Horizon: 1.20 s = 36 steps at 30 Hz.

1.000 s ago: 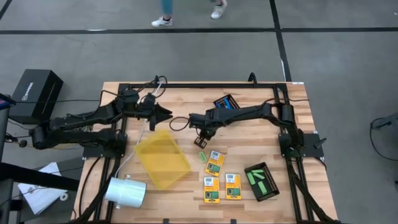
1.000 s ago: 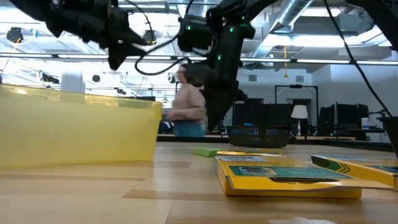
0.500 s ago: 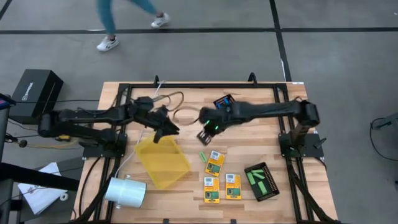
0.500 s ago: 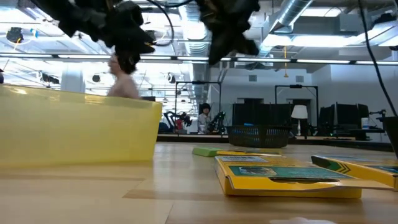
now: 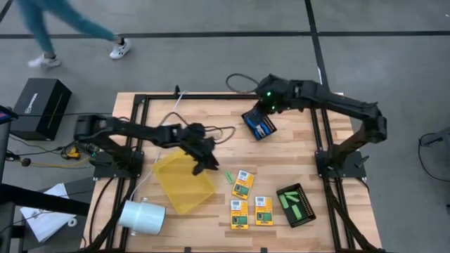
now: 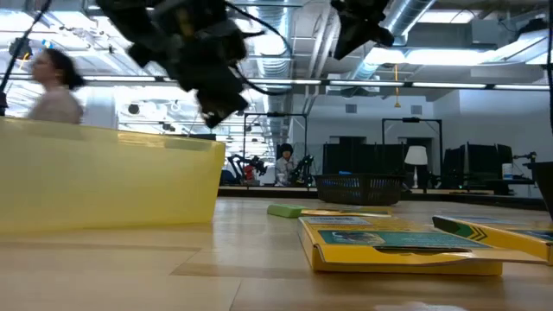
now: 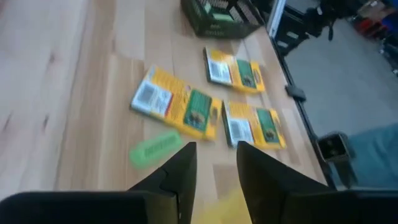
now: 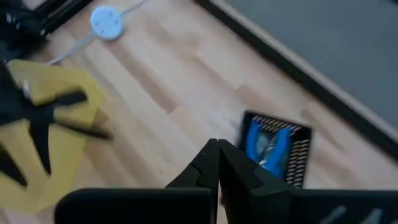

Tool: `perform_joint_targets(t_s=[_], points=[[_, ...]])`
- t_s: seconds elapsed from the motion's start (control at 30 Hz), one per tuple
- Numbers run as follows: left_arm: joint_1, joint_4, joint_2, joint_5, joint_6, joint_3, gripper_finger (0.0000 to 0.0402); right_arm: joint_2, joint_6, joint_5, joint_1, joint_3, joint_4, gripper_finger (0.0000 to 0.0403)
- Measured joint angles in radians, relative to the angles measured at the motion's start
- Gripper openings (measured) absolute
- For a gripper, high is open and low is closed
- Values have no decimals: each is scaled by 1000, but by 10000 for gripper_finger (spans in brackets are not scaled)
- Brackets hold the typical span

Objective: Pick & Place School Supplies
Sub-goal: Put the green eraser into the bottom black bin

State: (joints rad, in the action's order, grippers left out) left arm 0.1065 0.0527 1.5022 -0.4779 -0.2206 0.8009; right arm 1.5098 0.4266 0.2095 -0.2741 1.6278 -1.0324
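Three yellow-and-green crayon boxes [image 5: 243,183] [image 7: 177,106] lie flat on the wooden table near its near edge. A short green stick [image 5: 229,176] [image 7: 155,149] lies beside them. More green sticks sit in a black mesh tray [image 5: 296,204]. Blue-handled scissors [image 5: 260,124] [image 8: 268,144] lie in another black mesh tray near the far edge. My left gripper [image 5: 208,163] [image 7: 215,167] is open, raised over the right edge of the yellow tray [image 5: 183,179], just left of the green stick. My right gripper [image 5: 266,107] [image 8: 218,160] is shut, high above the scissors tray.
A white cylinder [image 5: 143,216] lies at the near left corner of the table. Cables loop over the far middle of the table [image 5: 211,130]. A black box [image 5: 41,105] stands off the left side. A person walks across the floor beyond the far edge [image 5: 63,28].
My left gripper has swung from the far left part of the table toward the near and right, ending over the yellow tray's right edge. My right gripper has risen and drawn back from the table's middle toward the far right, over the scissors tray.
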Motion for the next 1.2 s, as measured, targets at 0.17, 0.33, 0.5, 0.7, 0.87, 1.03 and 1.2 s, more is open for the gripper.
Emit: perform_joint_targets(t_s=[0.17,0.33,0.5,0.7,0.87,1.03,1.2], points=[[-5,2,158,6,-1,89,65,-28,-99,-23,-65,0,-8,0],[-5,-6,250,-1,2,140,7,-33,-178,-57,-96,-1,-11,0],[-20,13,291,9,49,157,3,-33,-231,-90,-110,-1,-10,0],[-54,2,325,3,55,156,1,-33,-273,-135,-137,-1,-15,0],[-63,11,364,26,26,158,1,-33,-280,-135,-142,-1,-15,0],[-61,10,402,56,6,158,1,-33,-280,-135,-142,-1,-15,0],[-60,18,405,64,6,158,1,-33,-280,-135,-142,-1,-15,0]])
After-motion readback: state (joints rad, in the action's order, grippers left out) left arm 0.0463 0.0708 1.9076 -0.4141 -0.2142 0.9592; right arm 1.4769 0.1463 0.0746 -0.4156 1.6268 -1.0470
